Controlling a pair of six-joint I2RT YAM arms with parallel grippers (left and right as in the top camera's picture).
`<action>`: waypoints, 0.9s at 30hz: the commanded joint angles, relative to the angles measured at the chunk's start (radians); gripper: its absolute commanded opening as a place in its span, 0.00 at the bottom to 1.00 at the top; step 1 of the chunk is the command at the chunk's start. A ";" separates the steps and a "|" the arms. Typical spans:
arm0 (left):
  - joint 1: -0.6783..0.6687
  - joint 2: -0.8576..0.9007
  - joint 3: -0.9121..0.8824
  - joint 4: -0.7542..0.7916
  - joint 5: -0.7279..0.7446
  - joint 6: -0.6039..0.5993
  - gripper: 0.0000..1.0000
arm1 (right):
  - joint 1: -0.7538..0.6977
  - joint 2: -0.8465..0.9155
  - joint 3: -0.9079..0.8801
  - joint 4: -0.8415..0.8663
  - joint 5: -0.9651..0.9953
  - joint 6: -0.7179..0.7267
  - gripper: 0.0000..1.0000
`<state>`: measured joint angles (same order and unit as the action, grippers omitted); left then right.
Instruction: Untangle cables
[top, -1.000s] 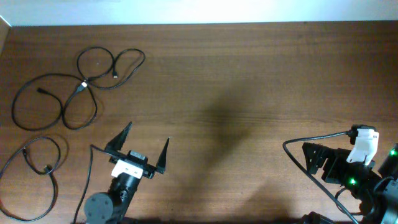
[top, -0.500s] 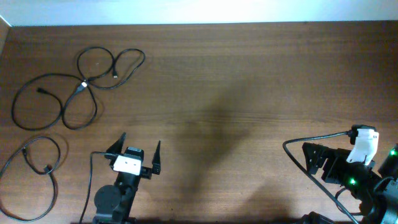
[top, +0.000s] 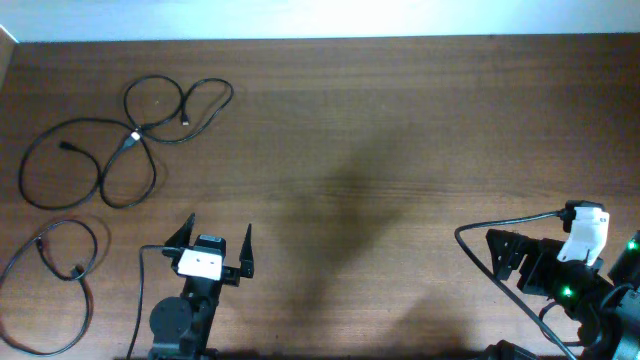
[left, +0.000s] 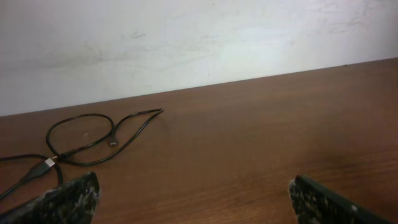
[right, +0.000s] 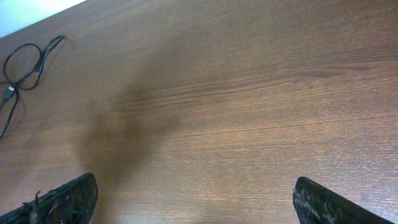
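Note:
A long black cable (top: 130, 140) lies in several loops at the table's far left, with a pale connector where its strands cross. A second black cable (top: 62, 258) lies apart from it, at the left front. My left gripper (top: 218, 232) is open and empty, just right of the second cable and in front of the looped one. Its wrist view shows the loops (left: 93, 138) ahead of the fingers (left: 193, 202). My right gripper (top: 503, 252) is open and empty at the front right, far from both cables. Its wrist view (right: 196, 199) shows a loop end (right: 26, 57) at the far left.
The brown wooden table (top: 400, 130) ends at a white wall along the back. The right arm's own black lead (top: 480, 230) arcs over the table beside the right gripper.
My left gripper has drawn back toward the front edge, shifted slightly left and turned to point straight ahead. The right arm and both cables have not moved.

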<state>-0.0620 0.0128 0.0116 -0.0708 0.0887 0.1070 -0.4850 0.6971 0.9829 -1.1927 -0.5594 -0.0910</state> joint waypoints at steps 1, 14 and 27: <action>0.006 -0.008 -0.003 -0.006 -0.015 -0.016 0.99 | -0.006 -0.003 0.016 0.002 -0.008 -0.013 0.99; 0.006 -0.008 -0.003 -0.006 -0.015 -0.016 0.99 | -0.006 -0.003 0.016 0.002 -0.008 -0.013 0.99; 0.006 -0.008 -0.003 -0.006 -0.015 -0.016 0.99 | 0.001 -0.130 -0.089 0.238 0.023 -0.012 0.99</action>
<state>-0.0620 0.0128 0.0116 -0.0711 0.0883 0.1070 -0.4847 0.6250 0.9508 -1.0420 -0.5133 -0.0910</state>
